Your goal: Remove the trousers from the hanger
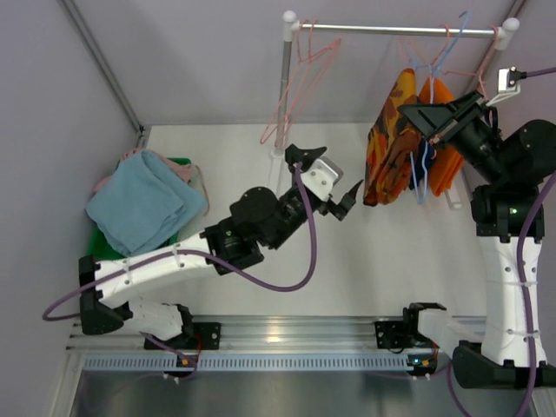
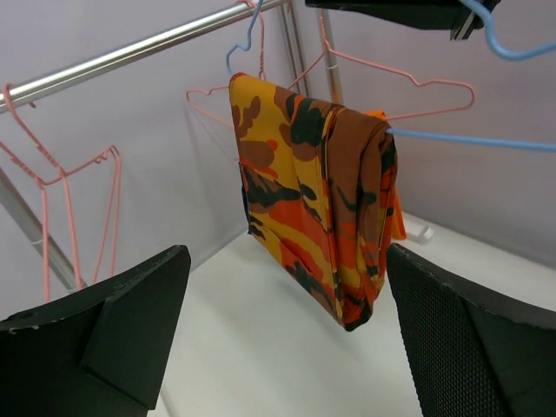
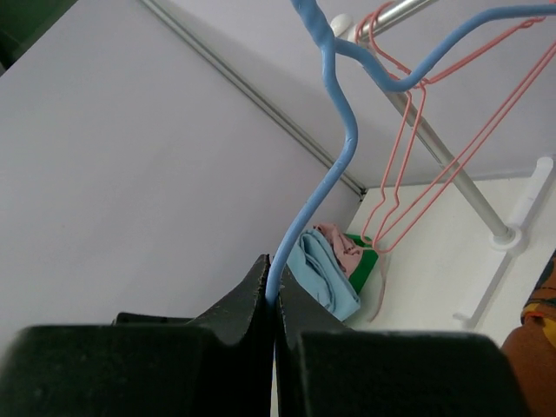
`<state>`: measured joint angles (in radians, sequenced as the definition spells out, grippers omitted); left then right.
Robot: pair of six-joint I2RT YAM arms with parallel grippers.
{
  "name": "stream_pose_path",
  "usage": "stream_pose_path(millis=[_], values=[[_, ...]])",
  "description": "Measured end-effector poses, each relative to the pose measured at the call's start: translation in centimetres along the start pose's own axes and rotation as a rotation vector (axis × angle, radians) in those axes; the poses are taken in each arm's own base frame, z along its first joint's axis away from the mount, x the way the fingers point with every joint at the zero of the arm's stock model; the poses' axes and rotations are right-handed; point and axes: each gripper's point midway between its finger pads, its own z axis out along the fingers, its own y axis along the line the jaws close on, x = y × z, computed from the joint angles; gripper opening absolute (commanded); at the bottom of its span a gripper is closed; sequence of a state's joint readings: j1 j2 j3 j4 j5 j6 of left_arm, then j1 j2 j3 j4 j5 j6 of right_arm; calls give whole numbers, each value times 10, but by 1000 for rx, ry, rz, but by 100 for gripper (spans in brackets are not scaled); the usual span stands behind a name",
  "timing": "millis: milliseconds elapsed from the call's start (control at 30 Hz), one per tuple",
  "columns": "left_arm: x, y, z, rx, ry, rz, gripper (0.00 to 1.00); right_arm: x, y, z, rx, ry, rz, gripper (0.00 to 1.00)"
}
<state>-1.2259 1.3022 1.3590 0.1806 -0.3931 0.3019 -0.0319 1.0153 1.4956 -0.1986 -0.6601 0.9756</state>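
The orange-and-red patterned trousers (image 1: 388,143) hang folded over a hanger on the rail (image 1: 391,29). They fill the middle of the left wrist view (image 2: 313,200). The plain orange trousers (image 1: 445,161) hang just right of them. My left gripper (image 1: 339,174) is open and empty, level with the patterned trousers and a short way left of them (image 2: 287,339). My right gripper (image 1: 430,122) is shut on the wire of a blue hanger (image 3: 323,165), high beside the hanging trousers. The light blue trousers (image 1: 139,204) and dusty pink trousers (image 1: 106,181) lie piled at the left. The navy trousers hang between the patterned and plain orange trousers.
A green bin (image 1: 180,162) sits under the pile at the far left. Empty pink hangers (image 1: 300,82) hang at the rail's left end beside the rack's upright post (image 1: 287,78). Grey walls close in the left and back.
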Motion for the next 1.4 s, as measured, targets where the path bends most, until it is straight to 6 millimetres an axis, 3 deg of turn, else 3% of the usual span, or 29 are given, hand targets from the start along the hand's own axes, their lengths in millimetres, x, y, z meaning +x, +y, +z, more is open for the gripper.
stream_pose_path(millis=[200,367,500,700,867,1033,1133,1400], values=[[38,-37,32,-48,26,-29,99,7,-16,3,36,0,54,0],[65,-54,45,-71,53,-60,98,14,-24,2,58,0,87,0],[74,-62,53,-73,46,-82,96,20,-19,4,46,16,107,0],[72,-71,63,-63,-11,-144,93,22,-13,3,29,19,118,0],[90,-70,74,-81,-6,-145,87,23,-9,0,19,19,120,0],[109,-51,83,-125,22,-126,85,25,-1,-4,0,27,123,0],[110,-43,85,-137,18,-126,85,25,2,-6,-10,27,120,0],[107,-49,86,-109,8,-122,87,24,8,-7,-30,29,134,0]])
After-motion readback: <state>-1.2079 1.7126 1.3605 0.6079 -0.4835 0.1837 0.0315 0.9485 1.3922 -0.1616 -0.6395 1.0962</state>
